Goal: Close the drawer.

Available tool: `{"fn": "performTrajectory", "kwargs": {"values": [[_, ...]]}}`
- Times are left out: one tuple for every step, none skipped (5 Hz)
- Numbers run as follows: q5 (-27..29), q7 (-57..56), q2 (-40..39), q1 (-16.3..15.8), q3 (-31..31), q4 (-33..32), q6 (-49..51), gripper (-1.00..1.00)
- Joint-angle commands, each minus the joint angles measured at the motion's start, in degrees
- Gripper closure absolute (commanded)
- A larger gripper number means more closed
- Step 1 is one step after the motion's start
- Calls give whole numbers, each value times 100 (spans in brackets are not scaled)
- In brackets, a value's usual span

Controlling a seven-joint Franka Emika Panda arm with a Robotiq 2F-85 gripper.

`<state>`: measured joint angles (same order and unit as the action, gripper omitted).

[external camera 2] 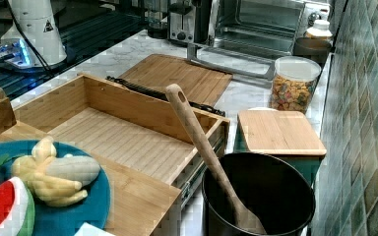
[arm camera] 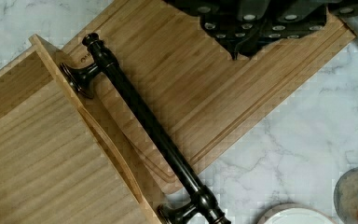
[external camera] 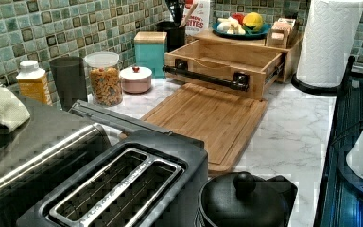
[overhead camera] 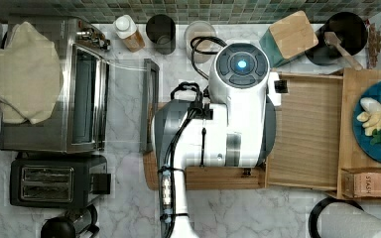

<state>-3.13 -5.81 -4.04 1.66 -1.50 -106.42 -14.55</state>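
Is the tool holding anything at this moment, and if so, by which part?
Nothing is held. The tool hangs over the cutting board, apart from the drawer and its dark handle.

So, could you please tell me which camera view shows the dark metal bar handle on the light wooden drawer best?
The wrist view: the dark metal bar handle runs unobstructed across the picture, both mounts visible. The left view shows it whole but farther off, the right view from behind the light wooden drawer, and the top view's arm covers it.

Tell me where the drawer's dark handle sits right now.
In the left view, the handle runs across the front panel of the pulled-out drawer, just above the far edge of the bamboo cutting board and to the right of the teal block.
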Motion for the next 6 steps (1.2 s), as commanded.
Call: {"fn": "performTrajectory", "kwargs": {"values": [[-46,0,0,0,-3,-63,0,100],[-490,10,364,-126,102,-986,-996,100],[-247,-805,475,-340,-196,-1388,-1186,100],[-576,-1116,535,-196,-41,-1839,-1694,100],[-270,-1843,331,-81,-108,-1839,-1689,100],[-317,-2353,183,-35,-210,-2062,-2177,100]]}}
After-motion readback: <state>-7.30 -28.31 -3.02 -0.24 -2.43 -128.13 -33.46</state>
